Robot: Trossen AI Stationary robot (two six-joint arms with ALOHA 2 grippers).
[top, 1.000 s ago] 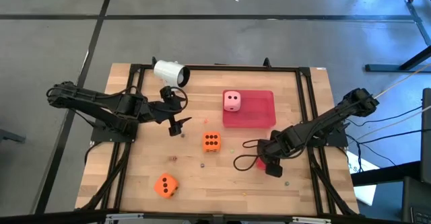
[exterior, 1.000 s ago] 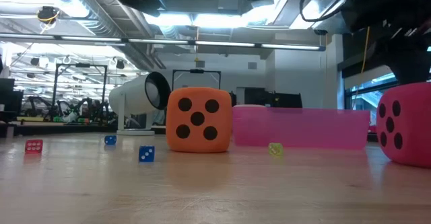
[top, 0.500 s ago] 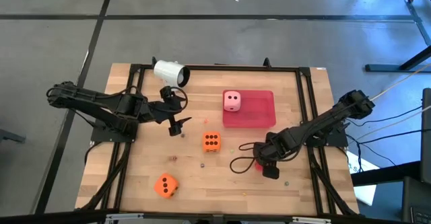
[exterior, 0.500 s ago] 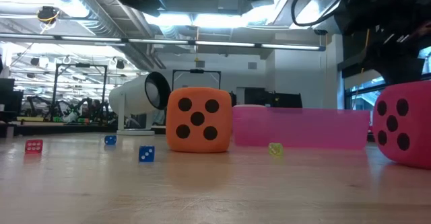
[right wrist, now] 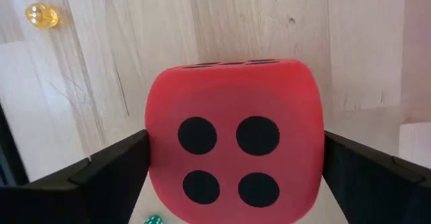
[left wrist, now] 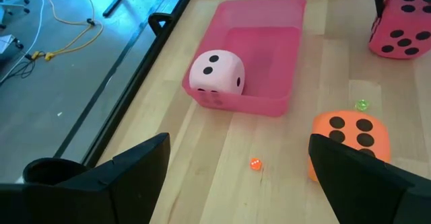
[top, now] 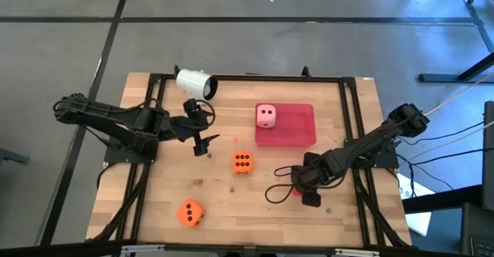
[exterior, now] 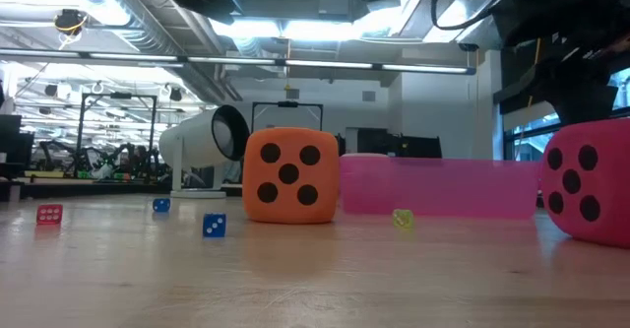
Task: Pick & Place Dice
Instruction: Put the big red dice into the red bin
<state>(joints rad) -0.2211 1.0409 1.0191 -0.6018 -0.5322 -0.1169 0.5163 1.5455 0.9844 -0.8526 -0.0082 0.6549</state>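
Observation:
The red die (right wrist: 232,157) stands on the table near the right side, between the fingers of my right gripper (top: 299,189), which is open around it. The pale pink die (top: 266,116) sits in the far left corner of the flat red tray (top: 301,133). One orange die (top: 241,162) rests on the table in front of the tray, and the other (top: 190,212) lies near the near left corner. My left gripper (top: 202,127) hovers open between the white lamp (top: 194,82), which stands on its base, and the orange die. My right gripper has the red die between its two open fingers (right wrist: 114,170), one by each of two opposite side faces (right wrist: 153,163). The fingers slant down from above and from the table's right. The four-pip face looks up at the wrist. In the low view the die's underside (exterior: 589,237) sits on the table.
Tiny dice lie scattered on the wood: a blue one (exterior: 214,226), a red one (exterior: 49,213) and a yellow one (exterior: 403,218). A black cable loop (top: 276,189) lies left of the right gripper. Black frame rails (top: 147,133) run along the table's sides.
My right gripper has crept a little toward the table's left and near edge, and the red die has slid slightly left along the table with it.

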